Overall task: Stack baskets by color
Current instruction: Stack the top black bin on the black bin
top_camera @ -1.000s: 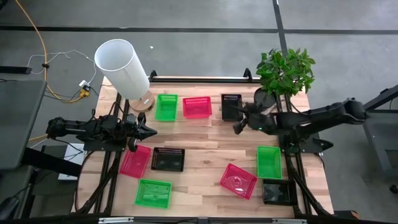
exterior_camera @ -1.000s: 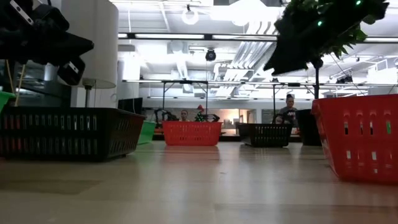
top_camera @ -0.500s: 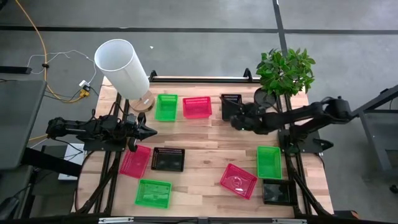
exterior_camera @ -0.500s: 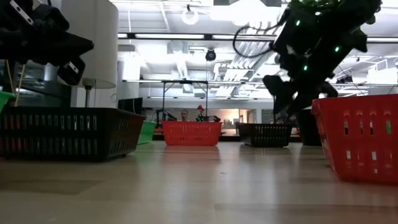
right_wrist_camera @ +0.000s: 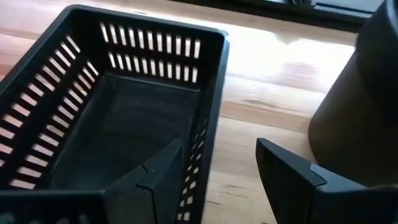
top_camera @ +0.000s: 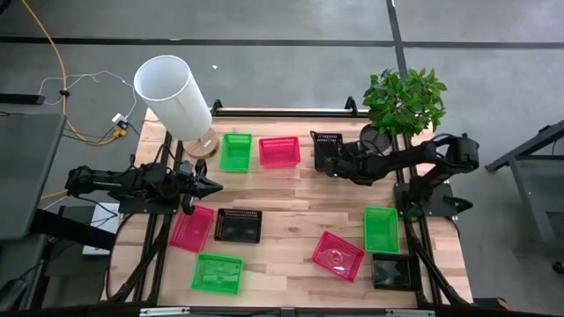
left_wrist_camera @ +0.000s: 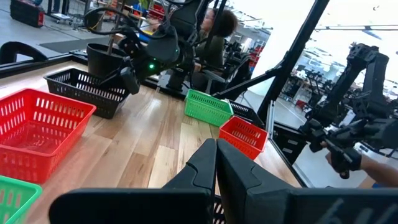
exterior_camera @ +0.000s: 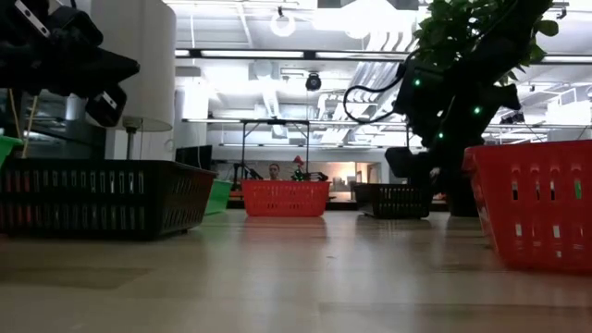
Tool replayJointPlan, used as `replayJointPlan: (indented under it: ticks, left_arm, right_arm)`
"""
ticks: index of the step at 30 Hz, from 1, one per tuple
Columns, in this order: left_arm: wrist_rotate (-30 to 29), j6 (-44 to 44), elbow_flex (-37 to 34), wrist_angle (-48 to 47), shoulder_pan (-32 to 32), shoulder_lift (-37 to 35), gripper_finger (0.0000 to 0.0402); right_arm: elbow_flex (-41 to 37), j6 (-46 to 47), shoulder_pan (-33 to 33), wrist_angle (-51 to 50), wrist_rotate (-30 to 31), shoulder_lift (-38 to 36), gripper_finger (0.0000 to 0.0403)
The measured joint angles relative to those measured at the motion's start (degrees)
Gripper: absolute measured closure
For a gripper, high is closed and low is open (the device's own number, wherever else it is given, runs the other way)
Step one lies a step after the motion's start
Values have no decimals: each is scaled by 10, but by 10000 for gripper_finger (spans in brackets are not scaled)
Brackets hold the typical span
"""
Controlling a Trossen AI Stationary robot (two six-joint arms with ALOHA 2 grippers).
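Dark left gripper (top_camera: 211,186) stays parked, jaws shut and empty, over the table's left side. Your right gripper (top_camera: 332,164) has come down, jaws wide, straddling the black basket (top_camera: 327,150) wall by the plant pot (top_camera: 374,139); expect a grasp next.

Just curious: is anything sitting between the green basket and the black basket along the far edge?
Yes, a pink basket lies between the green basket and the black basket, seen in the high view.

R end effector (top_camera: 331,166) astride basket (top_camera: 327,148) wall, beside pot (right_wrist_camera: 367,93)
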Motion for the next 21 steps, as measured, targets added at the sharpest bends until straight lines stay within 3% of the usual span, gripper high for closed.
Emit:
replayJointPlan:
  ticks: [6, 14, 21]
  left_arm:
    - [0, 0, 0, 0, 0, 0, 401]
    - [0, 0, 0, 0, 0, 0, 401]
    - [0, 0, 0, 0, 0, 0, 401]
  right_arm:
    - [0, -2, 0, 3, -5, 4, 239]
    - [0, -36, 0, 2, -14, -5, 390]
    - [33, -109, 58, -7, 11, -80, 399]
